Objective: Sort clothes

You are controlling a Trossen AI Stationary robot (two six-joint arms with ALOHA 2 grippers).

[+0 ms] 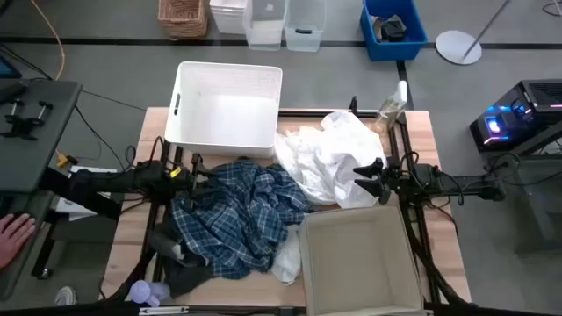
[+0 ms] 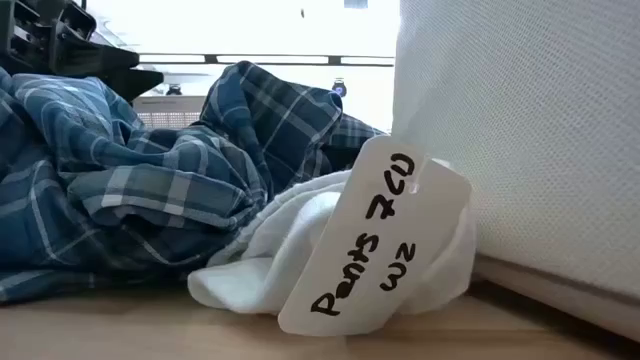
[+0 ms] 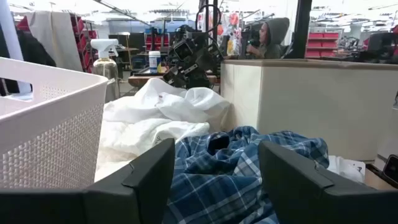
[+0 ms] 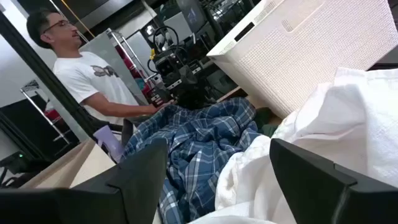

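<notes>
A blue-and-white plaid shirt [image 1: 241, 211] lies crumpled on the table's middle, with a dark piece [image 1: 180, 263] under its near left edge. White garments [image 1: 329, 162] are heaped to its right, and one white piece with a paper tag [image 2: 375, 235] lies at the shirt's near edge. My left gripper [image 1: 189, 167] is open at the shirt's left, well above the table; its fingers show in the left wrist view [image 3: 214, 171]. My right gripper [image 1: 364, 175] is open at the right edge of the white heap; it also shows in the right wrist view [image 4: 217, 174].
A white slotted basket [image 1: 226, 110] stands at the far side of the table. A beige box [image 1: 360, 263] stands at the near right. A spray bottle [image 1: 395, 101] stands at the far right. A person's hand [image 1: 13, 237] rests off the table's left.
</notes>
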